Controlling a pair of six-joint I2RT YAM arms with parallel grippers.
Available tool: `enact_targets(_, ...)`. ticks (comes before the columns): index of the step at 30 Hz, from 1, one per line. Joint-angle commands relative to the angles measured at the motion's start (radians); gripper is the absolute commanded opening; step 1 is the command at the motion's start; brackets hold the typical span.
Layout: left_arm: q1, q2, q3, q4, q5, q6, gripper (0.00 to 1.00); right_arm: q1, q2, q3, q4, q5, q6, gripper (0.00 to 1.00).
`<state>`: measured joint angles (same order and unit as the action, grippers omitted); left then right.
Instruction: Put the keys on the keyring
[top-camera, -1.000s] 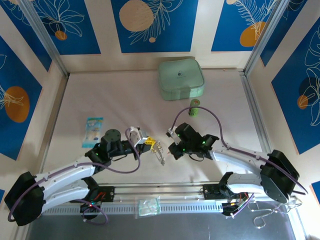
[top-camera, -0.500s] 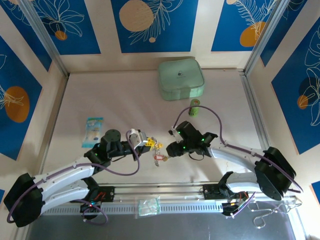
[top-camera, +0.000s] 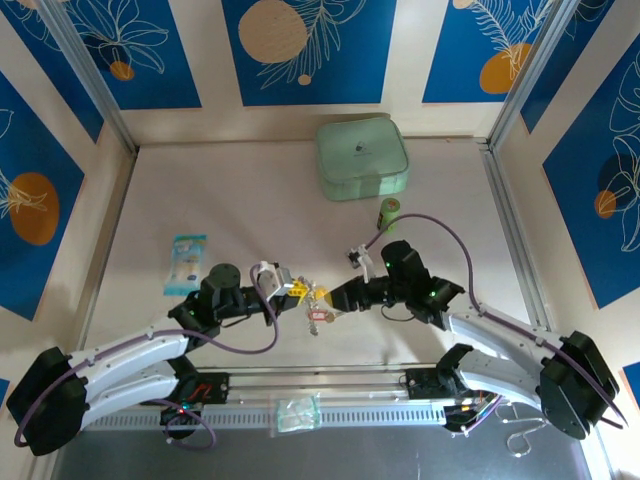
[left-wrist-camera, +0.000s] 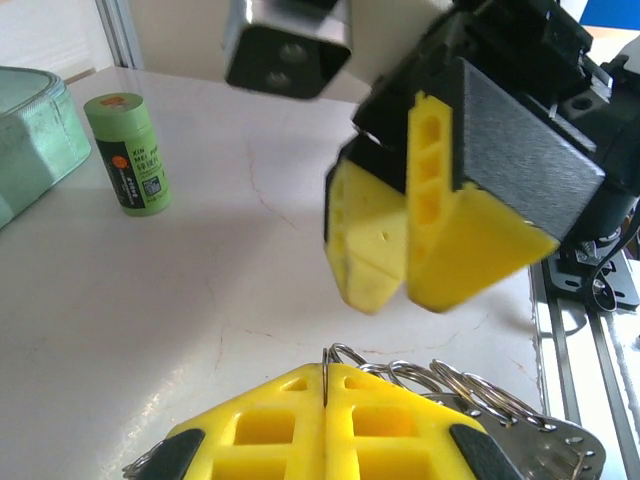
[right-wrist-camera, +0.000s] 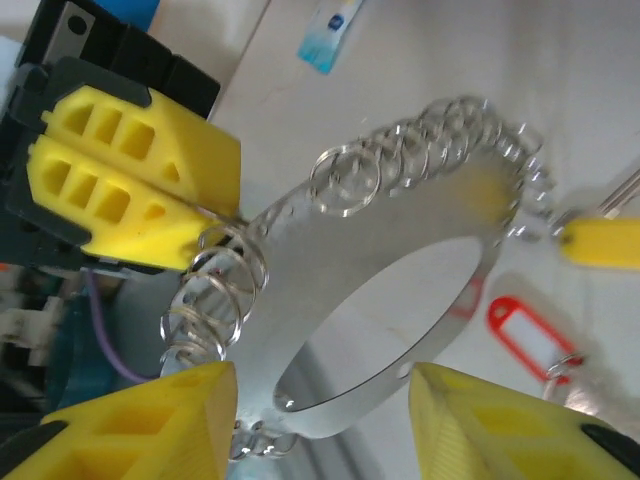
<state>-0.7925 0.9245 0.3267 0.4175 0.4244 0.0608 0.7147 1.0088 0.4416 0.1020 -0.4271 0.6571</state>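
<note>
White table (top-camera: 240, 200) boxed in by blue floral panels (top-camera: 150, 60), with a pale green case (top-camera: 362, 158) at the far side, so everything below is relative to the case. A green cylinder (top-camera: 389, 214) stands upright just nearer than the case, off its right corner. A blue packet (top-camera: 187, 263) lies flat, well left of the case and nearer. Both arms meet well nearer than the case, slightly left of it. The left gripper (top-camera: 292, 289) is clamped tight on the keyring (top-camera: 318, 297). In the left wrist view its yellow fingers (left-wrist-camera: 270, 430) are pressed together with one thin wire loop of the ring pinched in the seam, and more small rings fan out to the right. The right wrist view agrees: those jaws are closed on the ring's chain-like edge. The right gripper (top-camera: 338, 298) faces it from the other side of the ring with jaws spread wide. Its fingers (right-wrist-camera: 150, 425) sit far apart at the bottom of the right wrist view with the ring's silvery band between them; can't tell if either pad touches the band. The yellow-headed key (right-wrist-camera: 600, 243) sits just beside the links at the ring's end away from the left gripper; can't tell if it's hooked on. The red-headed key (right-wrist-camera: 530, 335) is near the band's outer side, blurred, attachment also unclear. In the top view the red one sits just nearer than the ring, further from the case.
</note>
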Motion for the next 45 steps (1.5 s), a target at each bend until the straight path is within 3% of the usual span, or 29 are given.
enact_targets(1,-0.008,-0.017,-0.004,0.073,-0.010,-0.027,0.00,0.014,-0.037,-0.053,0.198,-0.094,0.183,0.55)
enact_targets(7,-0.008,-0.011,-0.012,0.111,-0.020,-0.051,0.00,0.021,-0.082,-0.114,0.283,-0.078,0.284,0.61)
enact_targets(15,-0.008,-0.006,-0.014,0.121,-0.020,-0.058,0.00,0.053,-0.017,-0.124,0.383,-0.063,0.323,0.62)
enact_targets(24,-0.007,-0.006,-0.014,0.122,-0.026,-0.060,0.00,0.075,0.028,-0.118,0.446,-0.082,0.337,0.47)
enact_targets(32,-0.007,-0.001,-0.014,0.125,-0.027,-0.059,0.00,0.078,0.053,-0.110,0.455,-0.098,0.337,0.45)
enact_targets(45,-0.008,-0.001,-0.013,0.122,-0.029,-0.058,0.00,0.085,0.053,-0.100,0.471,-0.113,0.333,0.30)
